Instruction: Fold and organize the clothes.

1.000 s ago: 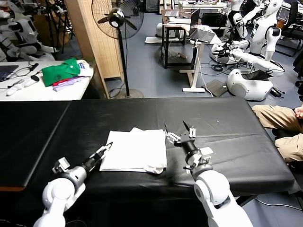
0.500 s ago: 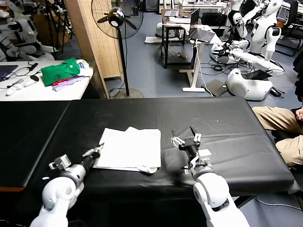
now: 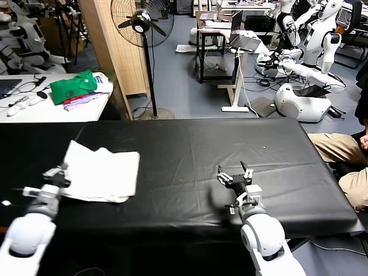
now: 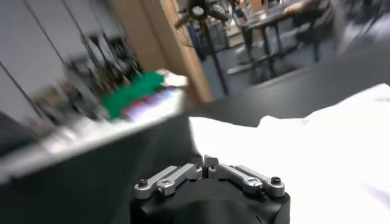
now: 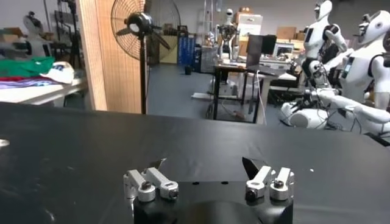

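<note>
T-shirt pinched by left gripper (fan behind)

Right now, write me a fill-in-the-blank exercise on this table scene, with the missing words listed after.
1. The folded white cotton T-shirt lies on the ____ cloth-covered table.
2. The left gripper is ____ on the T-shirt's edge.
3. The right gripper hovers over bare table with its jaws ____.
4. The green garment lies on the ____ side table behind.

Missing words: black; shut; open; white
</note>
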`<control>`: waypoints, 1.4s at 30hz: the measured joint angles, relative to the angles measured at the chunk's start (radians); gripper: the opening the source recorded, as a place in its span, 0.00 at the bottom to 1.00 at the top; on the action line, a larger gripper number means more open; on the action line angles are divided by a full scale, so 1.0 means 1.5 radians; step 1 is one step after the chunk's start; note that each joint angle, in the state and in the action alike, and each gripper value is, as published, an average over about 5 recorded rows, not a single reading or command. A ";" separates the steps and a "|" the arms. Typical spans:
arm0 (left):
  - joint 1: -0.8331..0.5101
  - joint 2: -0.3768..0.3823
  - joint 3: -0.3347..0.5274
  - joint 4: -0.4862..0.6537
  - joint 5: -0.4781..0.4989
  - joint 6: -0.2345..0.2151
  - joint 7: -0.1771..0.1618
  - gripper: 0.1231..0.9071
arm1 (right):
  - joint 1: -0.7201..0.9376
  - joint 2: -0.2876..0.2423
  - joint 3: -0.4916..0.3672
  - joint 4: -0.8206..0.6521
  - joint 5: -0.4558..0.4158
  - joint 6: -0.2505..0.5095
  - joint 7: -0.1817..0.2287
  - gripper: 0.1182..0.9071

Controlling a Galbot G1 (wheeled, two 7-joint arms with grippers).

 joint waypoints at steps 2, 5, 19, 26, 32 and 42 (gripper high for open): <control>0.010 0.024 -0.015 -0.016 0.028 0.003 -0.002 0.01 | 0.001 0.001 -0.001 0.000 0.000 -0.001 0.000 0.86; 0.016 0.035 -0.018 -0.053 0.039 0.019 -0.008 0.01 | -0.003 0.001 0.000 0.000 -0.001 0.000 -0.001 0.86; -0.041 -0.160 0.219 -0.140 -0.244 0.121 -0.022 0.05 | -0.034 -0.018 0.014 0.011 0.000 0.007 -0.015 0.86; -0.059 -0.229 0.313 -0.135 -0.238 0.044 0.034 0.49 | -0.021 -0.022 -0.012 0.002 0.048 -0.009 -0.050 0.86; -0.052 -0.225 0.329 -0.151 -0.214 -0.043 0.089 0.82 | -0.012 -0.022 -0.037 -0.003 0.125 -0.043 -0.056 0.86; -0.015 -0.199 0.296 -0.185 -0.199 -0.089 0.090 0.86 | 0.073 0.025 -0.096 -0.100 0.236 -0.073 -0.011 0.86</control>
